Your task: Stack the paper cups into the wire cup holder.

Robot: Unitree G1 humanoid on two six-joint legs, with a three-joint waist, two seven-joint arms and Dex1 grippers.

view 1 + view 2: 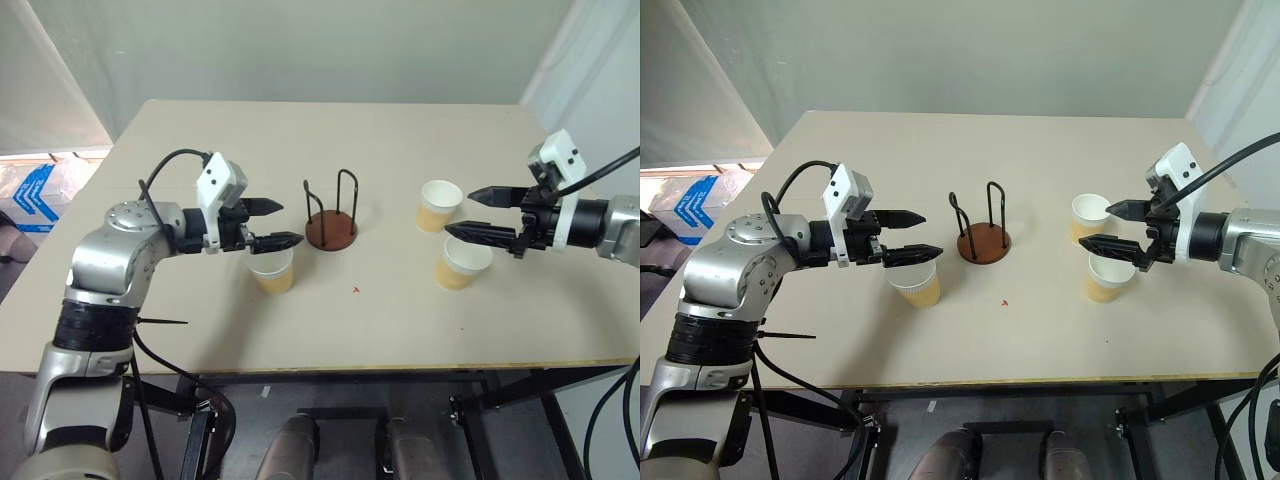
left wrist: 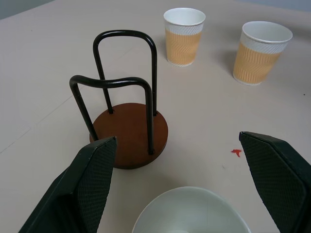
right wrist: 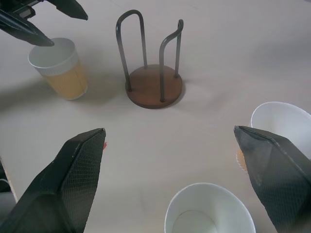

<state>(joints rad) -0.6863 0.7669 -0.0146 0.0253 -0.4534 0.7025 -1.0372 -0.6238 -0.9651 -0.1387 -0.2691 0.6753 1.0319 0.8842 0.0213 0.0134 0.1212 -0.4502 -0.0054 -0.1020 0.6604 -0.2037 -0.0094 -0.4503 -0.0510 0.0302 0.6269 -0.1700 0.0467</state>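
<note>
Paper cups [image 1: 273, 271] stand loose under both wide-open grippers, left [image 1: 267, 224] and right [image 1: 472, 212], so a skewed pinch could tip one.

No legible text, brand, number or label anywhere: none on the paper cups [image 1: 273, 272], the wire cup holder [image 1: 331, 222] or the table [image 1: 400, 330]. Only a small red mark [image 1: 356, 290] on the tabletop, near the holder base, too small to read as a letter or sign. Blue print on white packaging [image 1: 35, 192] off the table's left edge, not readable.
</note>
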